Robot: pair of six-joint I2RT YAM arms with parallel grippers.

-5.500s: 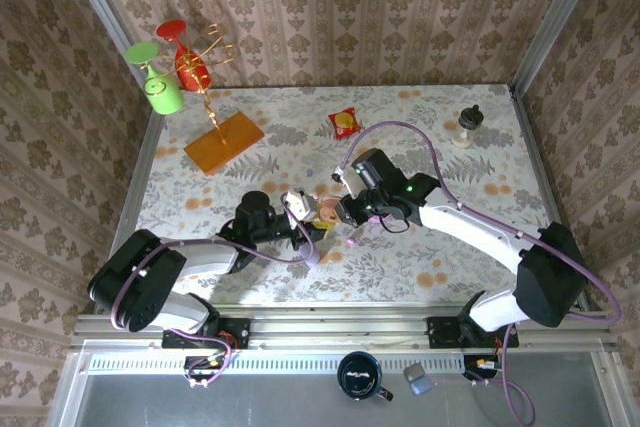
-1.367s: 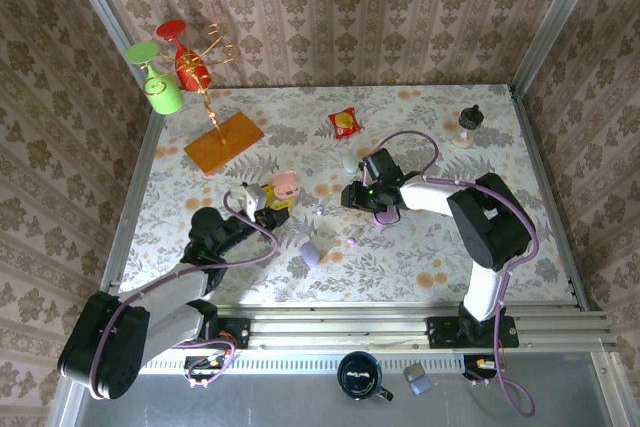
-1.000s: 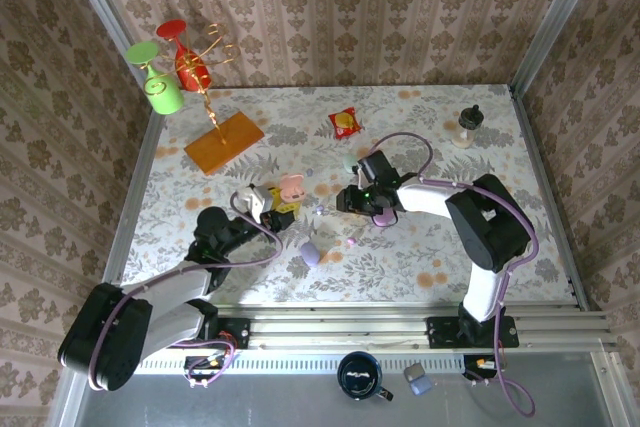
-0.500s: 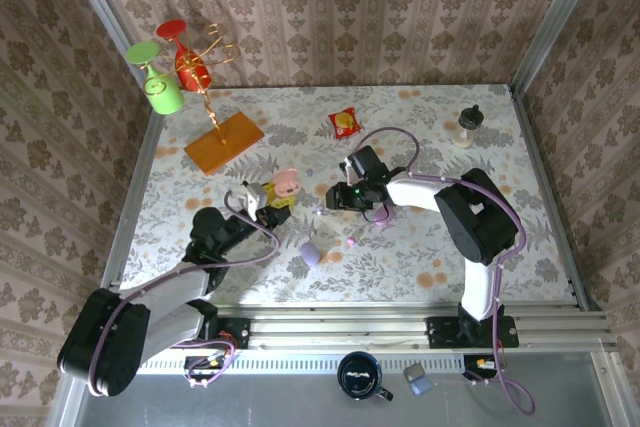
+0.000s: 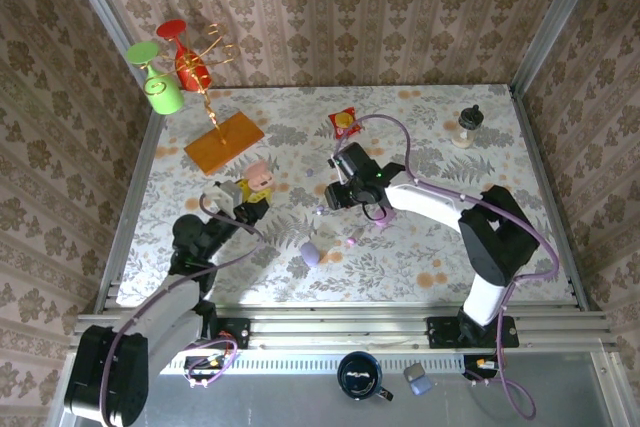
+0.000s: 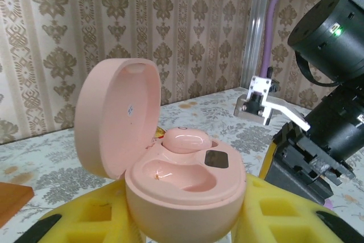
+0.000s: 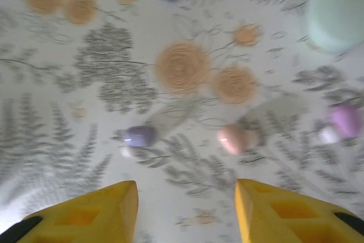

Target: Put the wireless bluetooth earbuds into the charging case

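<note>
Bright even light, right-wrist view blurred

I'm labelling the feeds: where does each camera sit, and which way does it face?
Top external: above and behind, looking down on the table; left arm and right arm show, bases nearest.
Left wrist: looking across at the open pink case clamped in the left gripper.
Right wrist: looking down at loose earbuds, past the open right gripper.
Shared: top and left wrist show the right arm.

Five earbuds: purple earbud (image 7: 140, 136), pink earbud (image 7: 232, 138) and two lilac earbuds (image 7: 346, 119) loose, a seated earbud (image 6: 185, 139) inside the pink case (image 6: 187, 206). Three cases: that one, the mint case (image 7: 338, 7) upper right, the purple case (image 5: 310, 252).
</note>
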